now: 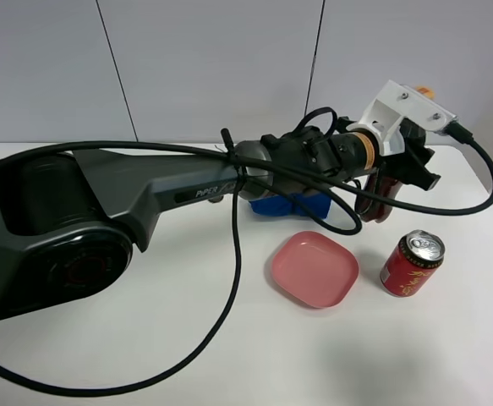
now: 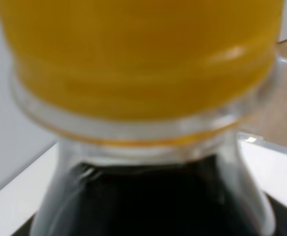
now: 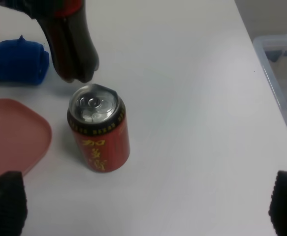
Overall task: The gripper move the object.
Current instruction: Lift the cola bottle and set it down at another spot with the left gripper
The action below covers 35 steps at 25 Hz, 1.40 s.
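One arm (image 1: 170, 190) reaches from the left over the blue cloth (image 1: 288, 205) and pink plate (image 1: 314, 269). Its left gripper (image 1: 402, 173) clamps the cola bottle (image 1: 380, 201), held tilted and seemingly off the table (image 1: 356, 364), just behind the red can (image 1: 412, 264), presumably to carry it clear. Farthest right, the right gripper (image 3: 145, 199) gapes wide, empty.

The bottle (image 1: 380, 200) sits mostly hidden behind the left gripper (image 1: 408, 169) in the high view, its yellow cap (image 2: 138, 54) is a cropped blur in the left wrist view, and the right wrist view cuts off its top, the pink plate (image 3: 10, 140) and all but the fingertips (image 3: 5, 204) of the right gripper (image 3: 143, 216).
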{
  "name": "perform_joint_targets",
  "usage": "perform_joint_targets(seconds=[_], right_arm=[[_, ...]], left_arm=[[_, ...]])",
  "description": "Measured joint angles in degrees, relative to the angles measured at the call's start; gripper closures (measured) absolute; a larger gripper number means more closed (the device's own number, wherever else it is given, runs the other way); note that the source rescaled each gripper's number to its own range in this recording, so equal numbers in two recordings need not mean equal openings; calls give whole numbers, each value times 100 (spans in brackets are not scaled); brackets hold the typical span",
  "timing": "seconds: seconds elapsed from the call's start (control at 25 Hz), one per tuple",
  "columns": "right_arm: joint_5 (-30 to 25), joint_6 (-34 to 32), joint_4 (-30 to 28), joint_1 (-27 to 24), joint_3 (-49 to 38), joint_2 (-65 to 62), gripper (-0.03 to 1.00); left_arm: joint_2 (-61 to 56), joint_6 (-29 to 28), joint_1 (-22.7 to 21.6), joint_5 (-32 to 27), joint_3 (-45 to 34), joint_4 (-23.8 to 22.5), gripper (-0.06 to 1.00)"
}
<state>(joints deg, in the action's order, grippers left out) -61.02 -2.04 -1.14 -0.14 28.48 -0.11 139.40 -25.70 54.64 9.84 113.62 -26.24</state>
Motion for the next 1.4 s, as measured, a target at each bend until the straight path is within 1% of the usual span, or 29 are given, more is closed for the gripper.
perform_joint_targets(seconds=[0.28,0.36,0.52,0.8,1.4], right_arm=[[0,0,0,0,0,0,-3],[0,0,0,0,0,0,-3],[0,0,0,0,0,0,-3],[0,0,0,0,0,0,-3],[0,0,0,0,0,0,-3]], left_arm=[[140,4,9,80,0,-46,92],[159,4,-3,205,0,-82,92],[169,18,-19,392,0,-345,92],[175,25,-19,397,0,-643,92],[511,32,-66,435,5,-633,92]])
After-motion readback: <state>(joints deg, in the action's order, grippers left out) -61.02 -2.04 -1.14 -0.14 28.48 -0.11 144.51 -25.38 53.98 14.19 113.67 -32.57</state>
